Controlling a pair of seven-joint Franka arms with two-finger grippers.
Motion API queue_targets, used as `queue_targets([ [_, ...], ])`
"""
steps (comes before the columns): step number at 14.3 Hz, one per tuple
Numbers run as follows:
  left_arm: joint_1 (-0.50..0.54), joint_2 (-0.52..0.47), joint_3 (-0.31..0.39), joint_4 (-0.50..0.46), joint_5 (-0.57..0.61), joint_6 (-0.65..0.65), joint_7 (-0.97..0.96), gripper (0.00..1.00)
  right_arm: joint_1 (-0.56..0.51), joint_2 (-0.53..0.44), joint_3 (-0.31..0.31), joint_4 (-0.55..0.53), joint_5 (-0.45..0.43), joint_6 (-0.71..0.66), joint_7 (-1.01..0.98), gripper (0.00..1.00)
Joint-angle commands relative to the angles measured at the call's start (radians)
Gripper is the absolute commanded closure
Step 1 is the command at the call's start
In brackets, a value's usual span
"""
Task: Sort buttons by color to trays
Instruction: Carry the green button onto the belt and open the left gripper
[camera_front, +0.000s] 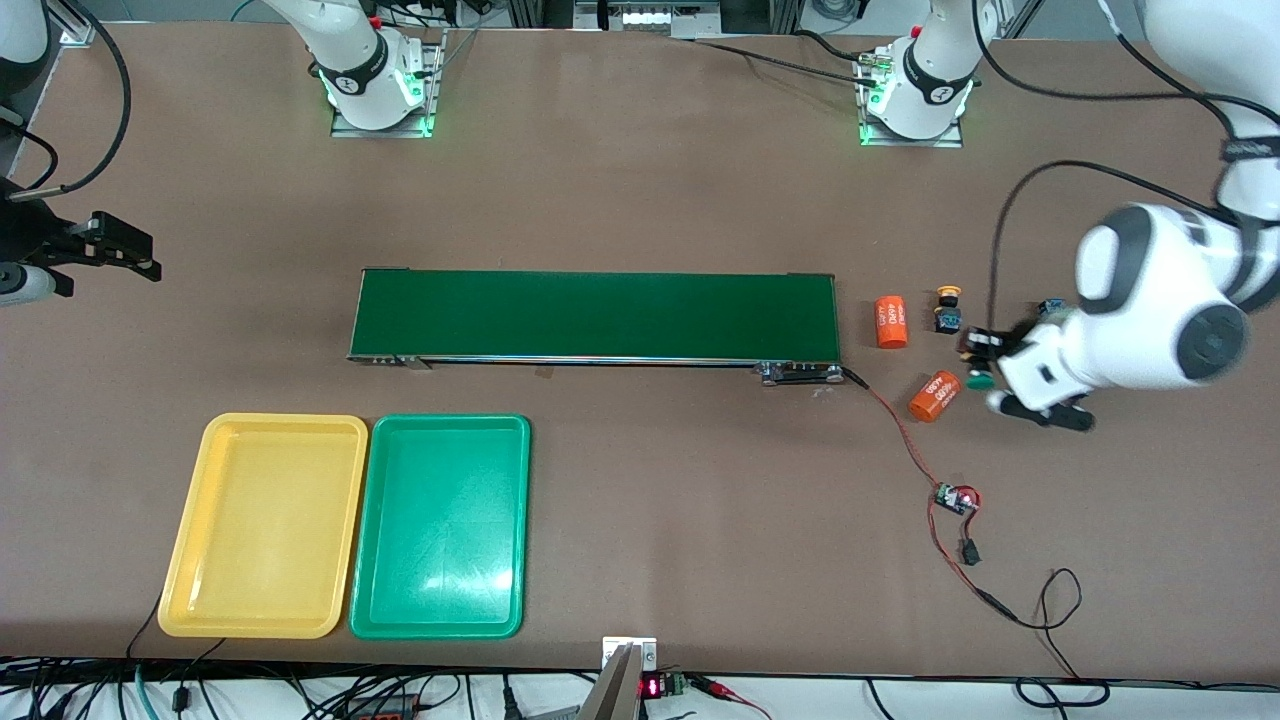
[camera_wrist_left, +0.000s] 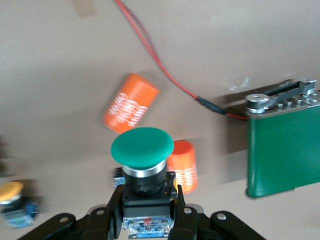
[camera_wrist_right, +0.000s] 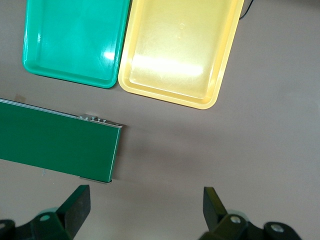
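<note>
The green button (camera_wrist_left: 142, 150) was pinched by its boxy black body in the left hand (camera_wrist_left: 146, 212), over the surface near the orange cylinders (camera_wrist_left: 131, 103); being judged light, rigid and smooth-capped, it was best gripped there. The right hand (camera_wrist_right: 145, 212), waiting over the surface near the belt's (camera_wrist_right: 55, 142) end, was spread and empty.

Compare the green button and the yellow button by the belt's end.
The green button is shut in the left gripper, off the table; the yellow button lies loose on the table beside an orange cylinder. One cap is green, the other yellow. Both have a mushroom cap on a black body.
</note>
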Motion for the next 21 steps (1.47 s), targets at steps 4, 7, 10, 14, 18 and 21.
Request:
queue_targets([
  [4, -0.004, -0.09, -0.157, -0.215, -0.017, 0.161, -0.253, 0.95, -0.003, 0.012, 0.002, 0.012, 0.009, 0.005, 0.005, 0.0],
  [7, -0.007, -0.03, -0.226, -0.21, -0.017, 0.161, -0.387, 0.95, -0.001, 0.012, 0.002, 0.012, 0.009, 0.005, 0.005, 0.0],
  [10, -0.009, 0.013, -0.279, -0.21, -0.017, 0.186, -0.487, 0.93, -0.006, 0.012, 0.002, 0.012, 0.01, 0.005, 0.009, 0.0],
  [14, -0.045, 0.059, -0.29, -0.204, -0.016, 0.251, -0.537, 0.93, -0.005, 0.012, 0.002, 0.012, 0.01, 0.007, 0.009, 0.0],
  [18, -0.052, 0.111, -0.288, -0.199, -0.011, 0.325, -0.541, 0.88, -0.009, 0.019, 0.002, 0.014, 0.01, 0.021, 0.003, 0.0],
  [21, -0.074, 0.108, -0.291, -0.201, -0.011, 0.318, -0.599, 0.86, -0.011, 0.038, 0.0, 0.014, 0.007, 0.022, -0.004, 0.0],
])
